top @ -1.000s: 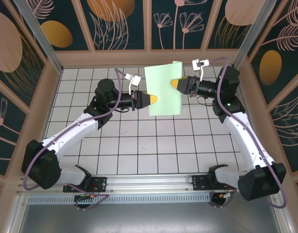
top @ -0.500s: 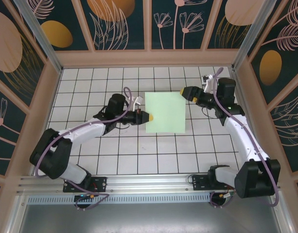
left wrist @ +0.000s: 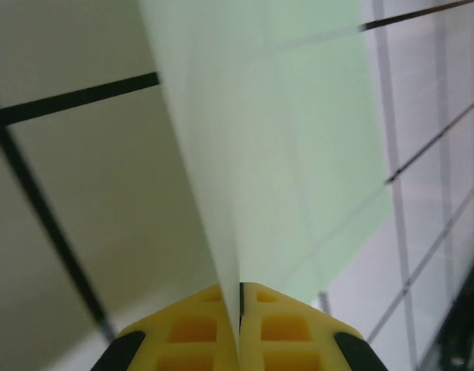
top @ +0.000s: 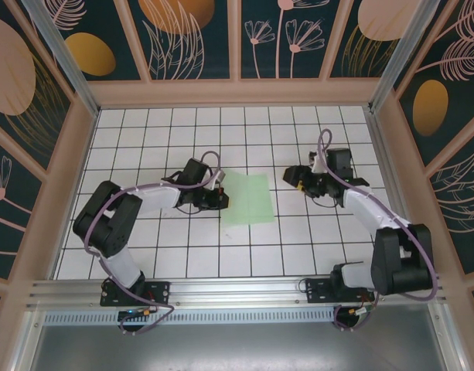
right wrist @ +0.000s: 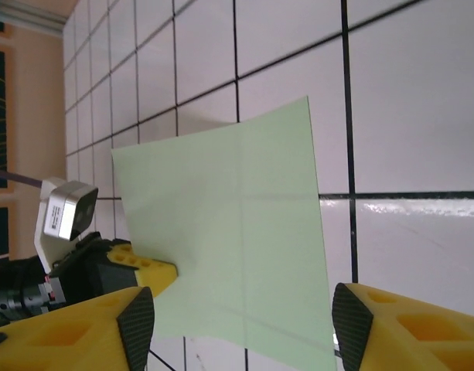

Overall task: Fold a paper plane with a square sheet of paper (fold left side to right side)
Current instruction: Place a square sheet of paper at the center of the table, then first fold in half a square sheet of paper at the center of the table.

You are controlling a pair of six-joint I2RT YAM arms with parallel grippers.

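The square sheet of paper (top: 250, 199) lies at the centre of the top view on the white grid-tiled table (top: 144, 247). The left gripper (top: 220, 199) pinches the sheet's left edge, its yellow fingers (left wrist: 279, 332) pressed together on it. The right gripper (top: 296, 180) sits right of the sheet, apart from it, jaws spread.

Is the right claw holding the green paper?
No, the right claw stands wide open, gripping nothing, while the left claw pinches the green paper's edge.
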